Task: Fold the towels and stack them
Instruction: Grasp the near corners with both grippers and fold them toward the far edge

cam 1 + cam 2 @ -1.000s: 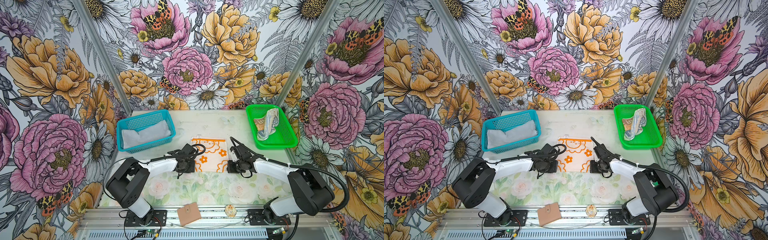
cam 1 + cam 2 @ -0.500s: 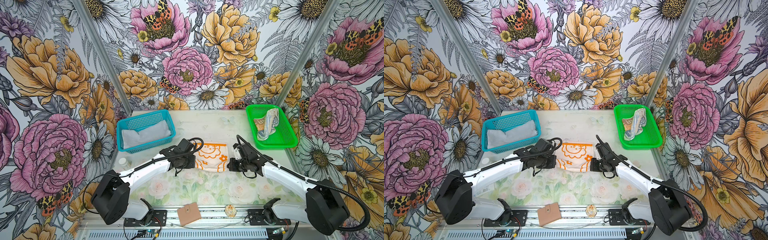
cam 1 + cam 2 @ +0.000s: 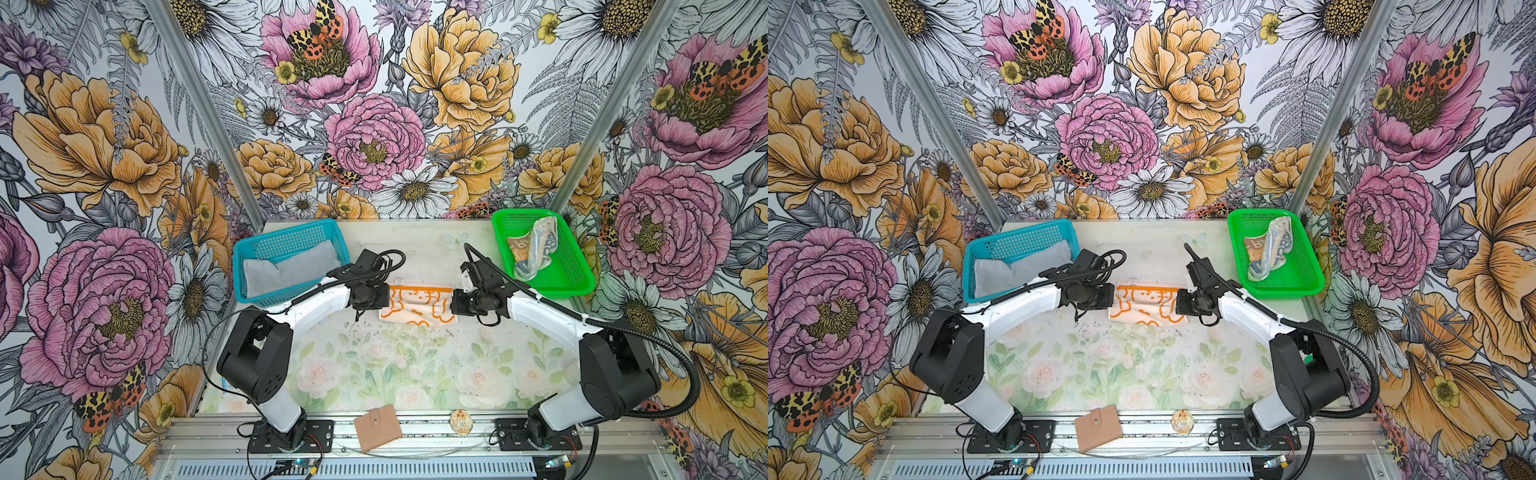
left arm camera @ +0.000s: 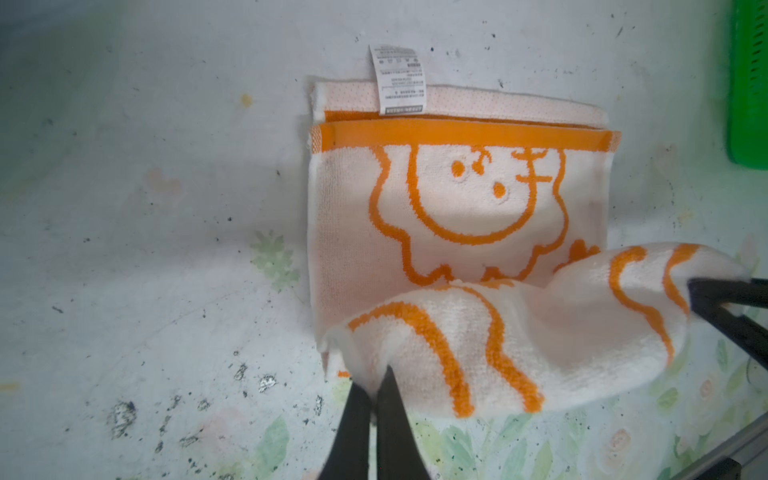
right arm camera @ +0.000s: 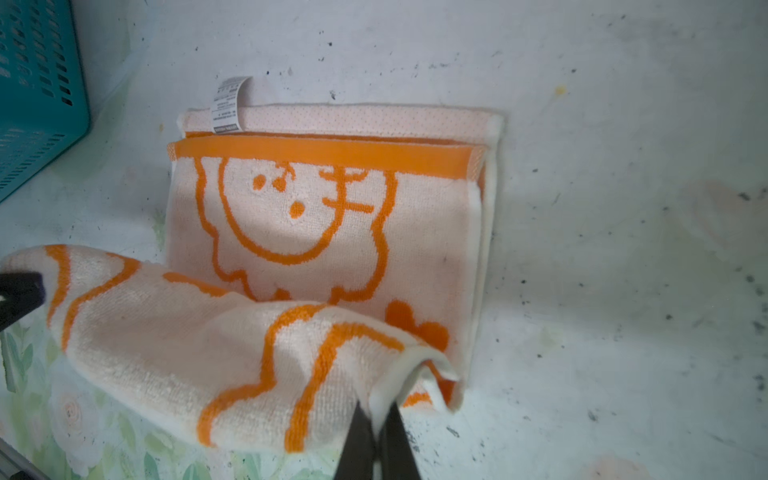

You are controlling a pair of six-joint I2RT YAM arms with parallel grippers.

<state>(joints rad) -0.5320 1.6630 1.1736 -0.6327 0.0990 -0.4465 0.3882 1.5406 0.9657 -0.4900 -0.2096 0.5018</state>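
You are pinching the soft orange-and-cream terry towel [image 3: 417, 305] by its two near corners, with the left gripper [image 4: 374, 380] and right gripper [image 5: 375, 409] both clamping cloth. It is lying half-folded on the pale floral-print table [image 3: 415, 365], its lifted edge sagging: it looks light and limp, so the corners are serving you best.

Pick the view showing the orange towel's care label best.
Left wrist view: the care label lies large and flat, print lines visible. Right wrist view shows it smaller, curled; both top views, only a white speck.
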